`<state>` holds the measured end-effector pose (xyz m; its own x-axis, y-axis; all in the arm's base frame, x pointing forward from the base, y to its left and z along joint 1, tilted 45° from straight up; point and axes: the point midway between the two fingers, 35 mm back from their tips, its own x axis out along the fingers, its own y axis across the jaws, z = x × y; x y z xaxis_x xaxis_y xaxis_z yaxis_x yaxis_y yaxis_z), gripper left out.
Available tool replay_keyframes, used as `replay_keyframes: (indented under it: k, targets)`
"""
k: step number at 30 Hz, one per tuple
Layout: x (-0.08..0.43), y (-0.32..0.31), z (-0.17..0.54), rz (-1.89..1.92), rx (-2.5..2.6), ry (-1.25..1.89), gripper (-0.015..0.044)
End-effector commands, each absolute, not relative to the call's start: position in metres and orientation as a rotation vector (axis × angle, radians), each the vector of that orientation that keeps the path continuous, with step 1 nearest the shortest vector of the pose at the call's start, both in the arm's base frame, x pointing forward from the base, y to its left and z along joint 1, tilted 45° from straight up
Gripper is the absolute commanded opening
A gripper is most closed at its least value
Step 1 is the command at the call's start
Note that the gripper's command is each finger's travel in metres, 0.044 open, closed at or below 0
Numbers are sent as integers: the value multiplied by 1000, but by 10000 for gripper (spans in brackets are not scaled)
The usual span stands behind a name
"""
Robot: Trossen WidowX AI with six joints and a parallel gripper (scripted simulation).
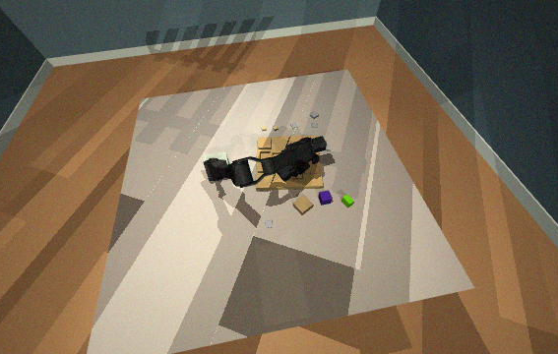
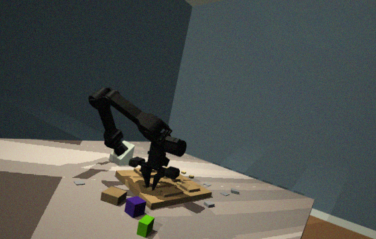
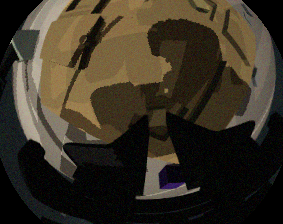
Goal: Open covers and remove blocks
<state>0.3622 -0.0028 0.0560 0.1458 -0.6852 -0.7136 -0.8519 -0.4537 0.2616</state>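
The wooden puzzle board (image 1: 317, 183) (image 2: 161, 203) (image 3: 104, 65) lies flat, partly under the arm and its shadow. A raised cover (image 2: 189, 187) shows at its right part, and another cover (image 1: 265, 143) at its far left corner. My gripper (image 2: 150, 189) (image 3: 156, 117) points down at the board, its fingertips close together and shut on a small wooden piece, apparently a cover's knob. A tan block (image 1: 303, 205) (image 2: 113, 196), a purple block (image 1: 325, 198) (image 2: 135, 206) (image 3: 171, 179) and a green block (image 1: 347, 201) (image 2: 145, 226) rest on the table clear of the board. Well contents are too dark to tell.
Small grey pieces lie beyond the board, one grey piece (image 1: 314, 115) (image 2: 235, 191) among them; another grey tile (image 1: 269, 224) (image 2: 79, 182) lies on the near side. Two tiny yellow pieces are at the far edge, one yellow piece (image 1: 276, 128) (image 2: 191, 176) nearer the middle. The pale arm base (image 2: 128, 153) stands left.
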Motion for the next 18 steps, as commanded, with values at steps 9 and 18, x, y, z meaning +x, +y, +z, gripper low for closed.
replay_keyframes:
  k: [9, 18]
  targets:
    - [361, 7, 66, 1197, -2214, 1511, 80]
    - [359, 15, 74, 1199, -2215, 1512, 80]
